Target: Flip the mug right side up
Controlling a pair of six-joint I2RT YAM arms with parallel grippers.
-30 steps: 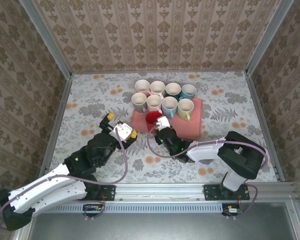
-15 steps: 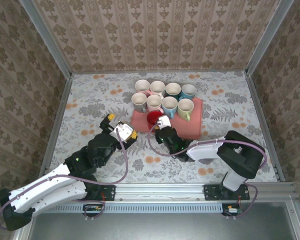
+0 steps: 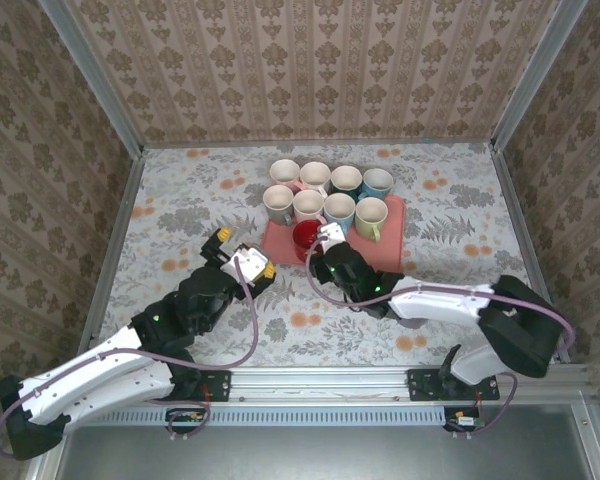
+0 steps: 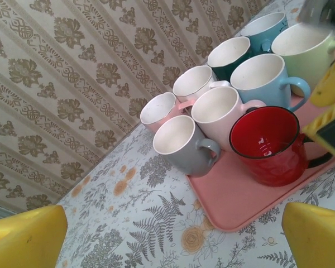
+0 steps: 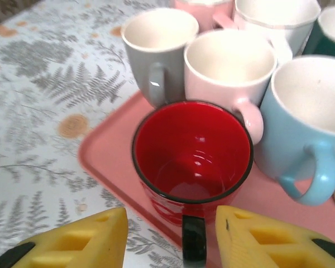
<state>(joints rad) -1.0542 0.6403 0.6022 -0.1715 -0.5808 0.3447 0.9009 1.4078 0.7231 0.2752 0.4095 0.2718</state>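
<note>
We are looking at the red mug (image 5: 192,153), which is standing right side up with its mouth open to the top, at the near left corner of the pink tray (image 3: 382,262). Its black handle (image 5: 194,241) is pointing toward the near side. The inside is showing glossy red and the rim is dark.

The right gripper (image 3: 326,241) is reaching in from the near right and hanging just at the mug's near side. In the right wrist view its two yellow fingers (image 5: 78,240) are standing apart, one on each side of the handle, with clear gaps to it. The claw is parted and gripping nothing.

The left gripper (image 3: 242,252) is resting over the flowered table (image 3: 180,200), left of the tray and apart from it. Its claw is standing wide — in the left wrist view the yellow pads are sitting at the two bottom corners, with nothing between them.

Eight more mugs are standing upright on the tray, beyond and to the right of the red one. A grey mug (image 4: 181,142) is sitting just to its far left and a pale pink mug (image 4: 218,109) right behind it, while a light blue mug (image 5: 307,111) is crowding its right side, very close or touching — we cannot tell which. A pale green mug (image 3: 370,215) is standing further right, and a far row of four is lining up behind them.
</note>
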